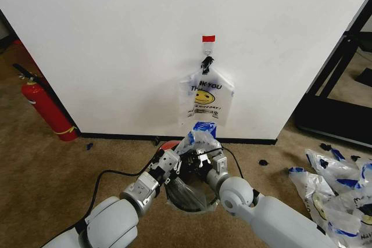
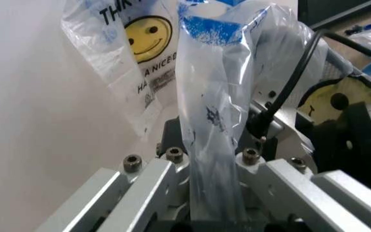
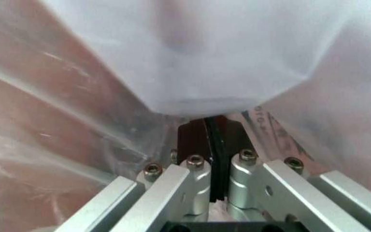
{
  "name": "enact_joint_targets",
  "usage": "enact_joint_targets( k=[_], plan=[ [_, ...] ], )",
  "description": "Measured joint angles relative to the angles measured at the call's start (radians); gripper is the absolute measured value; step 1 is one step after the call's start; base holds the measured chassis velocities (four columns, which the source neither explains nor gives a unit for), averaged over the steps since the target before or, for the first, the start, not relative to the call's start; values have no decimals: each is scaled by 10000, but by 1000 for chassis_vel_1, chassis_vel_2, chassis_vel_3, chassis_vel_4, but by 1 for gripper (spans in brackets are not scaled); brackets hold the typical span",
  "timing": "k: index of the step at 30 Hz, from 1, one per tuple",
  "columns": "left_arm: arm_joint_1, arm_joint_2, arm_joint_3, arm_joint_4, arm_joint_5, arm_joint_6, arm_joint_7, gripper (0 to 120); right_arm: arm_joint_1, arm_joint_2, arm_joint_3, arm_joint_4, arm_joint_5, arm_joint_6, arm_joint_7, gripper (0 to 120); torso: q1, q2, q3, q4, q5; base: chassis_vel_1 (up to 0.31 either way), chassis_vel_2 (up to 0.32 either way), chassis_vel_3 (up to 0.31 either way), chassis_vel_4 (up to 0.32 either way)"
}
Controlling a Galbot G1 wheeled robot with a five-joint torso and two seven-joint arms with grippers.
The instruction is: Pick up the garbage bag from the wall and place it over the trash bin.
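Both grippers meet over the trash bin [image 1: 187, 197] by the wall: left gripper [image 1: 176, 162] pinches the garbage bag [image 1: 200, 137] by a bunched strip, right gripper [image 1: 203, 164] clamps its film, bag draped over the bin's rim.

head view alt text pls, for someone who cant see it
Both grippers, left gripper and right gripper, meet low at the white wall, holding a garbage bag over the trash bin. Another smiley bag hangs on a hook above; a fire extinguisher stands left.
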State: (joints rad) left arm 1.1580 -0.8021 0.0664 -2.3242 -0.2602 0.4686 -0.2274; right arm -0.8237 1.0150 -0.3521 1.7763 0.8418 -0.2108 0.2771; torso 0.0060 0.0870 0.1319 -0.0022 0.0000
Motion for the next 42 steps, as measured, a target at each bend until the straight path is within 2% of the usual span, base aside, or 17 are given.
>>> enact_joint_targets(
  k=[7, 12, 14, 16, 17, 19, 20, 21, 22, 24, 28, 30, 33, 38, 41, 42],
  plan=[
    [55, 6, -40, 116, 55, -37, 22, 5, -294, -202, -6, 8, -29, 645, -1354, 0, 0, 0, 0, 0, 1, 0, 0, 0, 0],
    [22, 6, -65, 282, 56, -48, 39, 5, -758, -837, 438, -46, -793, 819, -2988, 0, 0, 0, 0, -1, 1, 0, 0, 0, 0],
    [19, 6, -66, 303, 54, -49, 39, 5, -799, -896, 485, -52, -847, 869, -3165, 0, 0, 0, 0, -1, 1, 0, 0, 0, 0],
    [1, 5, -75, 398, 11, -52, 39, 5, -956, -1170, 711, -101, -1003, 1277, -4235, 0, 0, 0, 0, -1, 2, 0, 0, 0, 0],
    [-17, 4, -83, 476, -19, -58, 40, 5, -1033, -1335, 887, -193, -1022, 1809, -5100, 0, 0, 1, 0, -2, 0, 0, 0, 0, 0],
    [-44, -1, -85, 570, -38, -71, 39, 5, -1071, -1433, 1028, -297, -990, 2305, -5909, 0, 0, 0, 0, -2, 1, 0, 0, 0, 0],
    [-85, -14, -85, 703, -57, -83, 36, 5, -1093, -1550, 1244, -457, -672, 3007, -7408, 0, 0, 0, 0, -1, 2, 0, 0, 0, 0],
    [-102, -22, -85, 758, -64, -85, 35, 5, -1094, -1580, 1320, -498, -464, 3197, -7945, 0, 0, 0, 0, -1, 2, 0, 0, 0, 0],
    [-102, -22, -85, 758, -64, -85, 35, 5, -1094, -1580, 1320, -498, -464, 3197, -7945, 0, 0, 0, 0, -1, 2, 0, 0, 0, 0],
    [-193, -47, -87, 1092, -91, -100, 25, 5, -1094, -1696, 1737, -527, 989, 3533, -10194, 0, 0, 0, 0, -1, 2, 0, 0, 0, 0],
    [-224, -40, -150, 1313, -172, -107, 5, 5, -1140, -1753, 2543, -459, 2751, 3233, -11727, 0, 0, 0, 0, 0, 2, 0, 0, 0, 0],
    [-225, -37, -162, 1337, -202, -107, 1, 5, -1141, -1770, 2762, -500, 3022, 3138, -12028, 0, 0, 1, 0, 0, 2, 0, 0, 0, 0],
    [-227, -43, -188, 1417, -255, -108, -20, 5, -1137, -1868, 3805, -954, 3453, 2606, -13505, 0, 0, 0, 0, -1, 2, 0, 0, 0, 0],
    [-202, -54, -221, 1430, -261, -107, -23, 5, -1164, -1938, 4363, -1093, 3748, 2695, -13176, 6, 0, 0, 0, -2, 2, 0, 0, 0, 0],
    [-176, -52, -290, 1203, -305, -72, -24, 5, -1365, -1854, 4429, -1083, 4019, 3501, -10599, 25, 0, 0, 0, 0, 1, 0, 0, 0, 0],
    [-158, -43, -305, 1139, -310, -65, -24, 5, -1453, -1790, 4394, -1077, 4006, 3635, -10144, 26, 0, 0, 0, -1, 3, 0, 0, 0, 0]
  ],
)
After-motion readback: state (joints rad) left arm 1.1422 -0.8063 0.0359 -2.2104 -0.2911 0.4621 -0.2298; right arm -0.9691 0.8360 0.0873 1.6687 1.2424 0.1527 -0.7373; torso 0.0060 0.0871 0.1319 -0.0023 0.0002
